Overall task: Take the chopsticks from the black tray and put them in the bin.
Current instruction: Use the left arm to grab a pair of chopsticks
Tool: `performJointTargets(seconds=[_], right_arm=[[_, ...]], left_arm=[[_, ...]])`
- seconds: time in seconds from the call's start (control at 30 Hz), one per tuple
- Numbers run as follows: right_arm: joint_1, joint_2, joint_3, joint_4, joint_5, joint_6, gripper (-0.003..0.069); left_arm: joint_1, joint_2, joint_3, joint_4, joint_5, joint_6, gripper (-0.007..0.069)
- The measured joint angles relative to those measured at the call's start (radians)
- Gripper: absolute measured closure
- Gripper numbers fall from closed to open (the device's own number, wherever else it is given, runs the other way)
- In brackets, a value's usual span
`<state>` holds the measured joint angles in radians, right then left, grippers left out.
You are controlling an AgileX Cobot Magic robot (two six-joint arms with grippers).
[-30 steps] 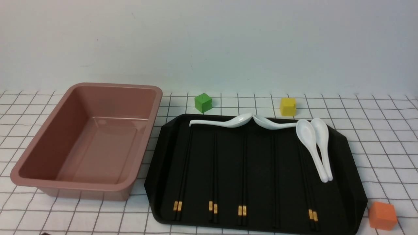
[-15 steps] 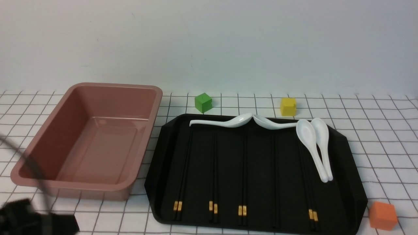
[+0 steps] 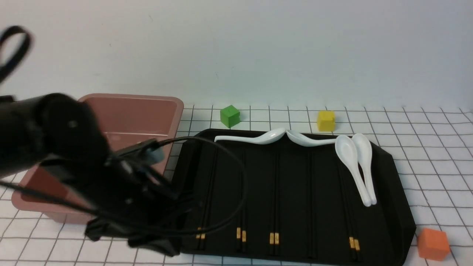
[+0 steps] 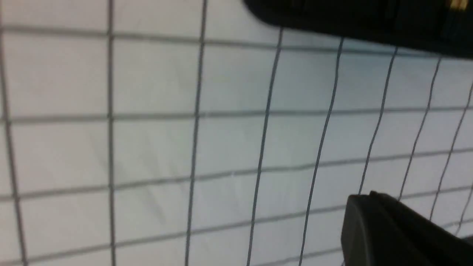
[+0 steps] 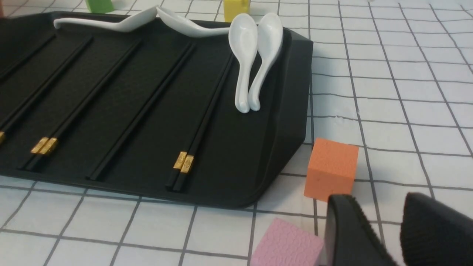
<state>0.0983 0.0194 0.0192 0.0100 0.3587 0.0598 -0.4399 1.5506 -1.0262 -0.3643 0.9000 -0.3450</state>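
Several pairs of black chopsticks (image 3: 275, 192) with gold bands lie side by side in the black tray (image 3: 391, 207); they also show in the right wrist view (image 5: 199, 129). The pink bin (image 3: 140, 111) stands left of the tray, partly hidden by my blurred left arm. My left gripper (image 3: 155, 247) hangs low by the tray's front left corner. In the left wrist view its fingers (image 4: 369, 210) look pressed together over the checked cloth, with the tray edge (image 4: 351, 22) beyond. My right gripper (image 5: 380, 201) is open and empty over the cloth beside the tray's front right corner.
Several white spoons (image 3: 354, 166) lie along the tray's far and right side. A green cube (image 3: 230, 116) and a yellow cube (image 3: 326, 120) sit behind the tray. An orange cube (image 5: 332, 170) and a pink cube (image 5: 288, 244) sit close to my right gripper.
My left arm has swung up from the lower left corner and now covers the bin's front and the tray's left edge. The chopsticks, spoons and cubes have not moved.
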Motion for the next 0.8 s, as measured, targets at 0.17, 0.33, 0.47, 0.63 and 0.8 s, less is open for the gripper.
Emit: performJointTargets(seconds=[0.17,0.33,0.47,0.63,0.8], right_arm=[[0.0,0.0,0.0,0.0,0.0,0.0,0.0419],[0.0,0.0,0.0,0.0,0.0,0.0,0.0419],[0.0,0.0,0.0,0.0,0.0,0.0,0.0419],[0.0,0.0,0.0,0.0,0.0,0.0,0.0419],[0.0,0.0,0.0,0.0,0.0,0.0,0.0419]], left_arm=[[-0.054,0.196,-0.199,0.115,-0.017,-0.067,0.052],[-0.056,0.336,-0.33,0.169,0.002,-0.061,0.0384],[-0.056,0.407,-0.372,0.217,-0.018,-0.045,0.034],[-0.056,0.448,-0.378,0.284,-0.06,-0.043,0.0334],[-0.056,0.477,-0.387,0.315,-0.07,-0.04,0.0334]])
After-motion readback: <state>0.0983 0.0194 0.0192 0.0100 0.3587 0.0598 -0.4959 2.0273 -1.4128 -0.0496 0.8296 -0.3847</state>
